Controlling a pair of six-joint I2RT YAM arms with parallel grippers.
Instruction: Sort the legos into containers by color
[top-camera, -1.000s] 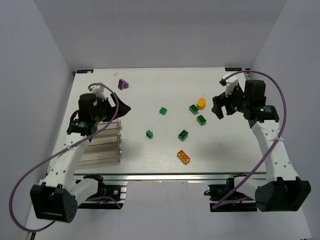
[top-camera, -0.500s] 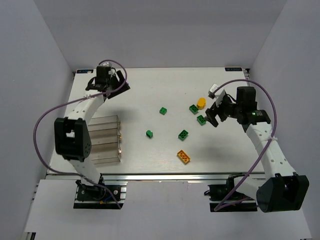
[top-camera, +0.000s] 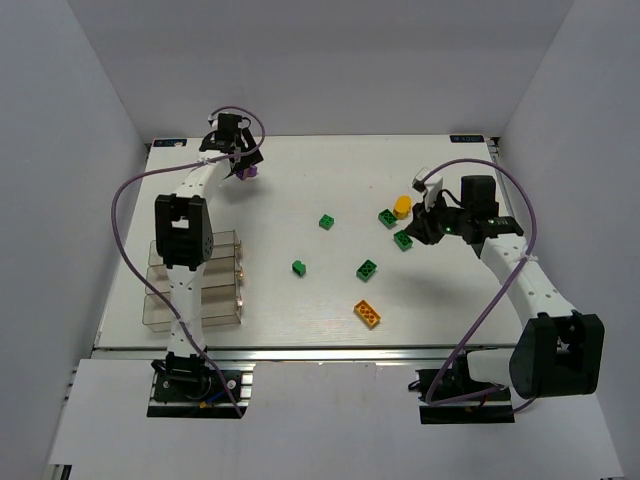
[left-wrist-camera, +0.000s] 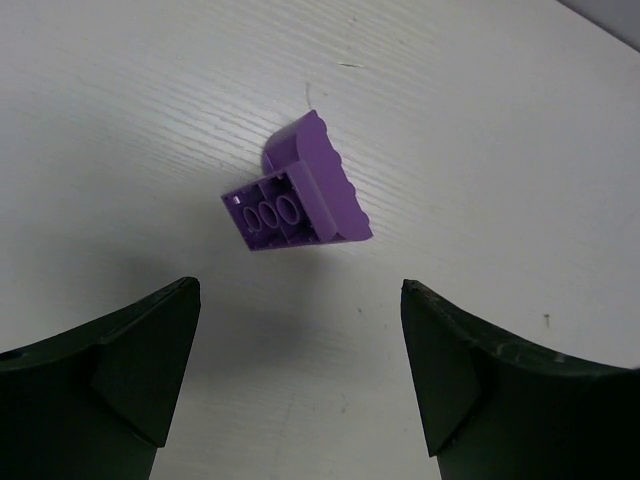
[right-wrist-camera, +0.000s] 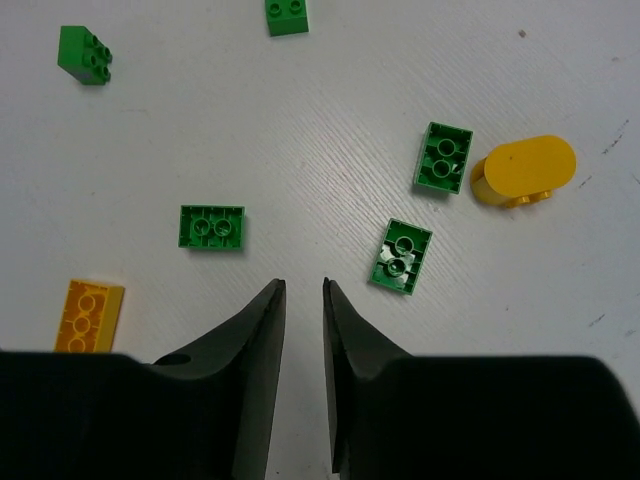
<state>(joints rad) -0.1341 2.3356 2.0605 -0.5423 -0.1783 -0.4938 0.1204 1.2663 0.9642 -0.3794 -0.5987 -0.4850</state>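
Observation:
A purple lego (left-wrist-camera: 300, 200) lies on its side on the white table, just ahead of my left gripper (left-wrist-camera: 300, 285), which is open and holds nothing. From above, that gripper (top-camera: 243, 163) is at the back left, over the purple lego (top-camera: 248, 173). My right gripper (right-wrist-camera: 303, 283) is open by only a slim gap, with bare table between its fingers. A green lego (right-wrist-camera: 404, 256) lies just right of its tips, and another green one (right-wrist-camera: 212, 227) lies to their left. The right gripper (top-camera: 416, 234) hovers beside that green lego (top-camera: 403, 239).
Other green legos (top-camera: 326, 221) (top-camera: 298, 267) (top-camera: 367, 269) (top-camera: 387, 217) are scattered mid-table. A yellow-orange block (top-camera: 403, 206) sits at the back and a flat orange lego (top-camera: 367, 313) near the front. The clear containers (top-camera: 225, 300) stand at the left, partly behind the left arm.
The left arm swung from above the containers to the back left, over the purple lego. The right gripper moved left toward the green legos, and its jaws narrowed from wide open.

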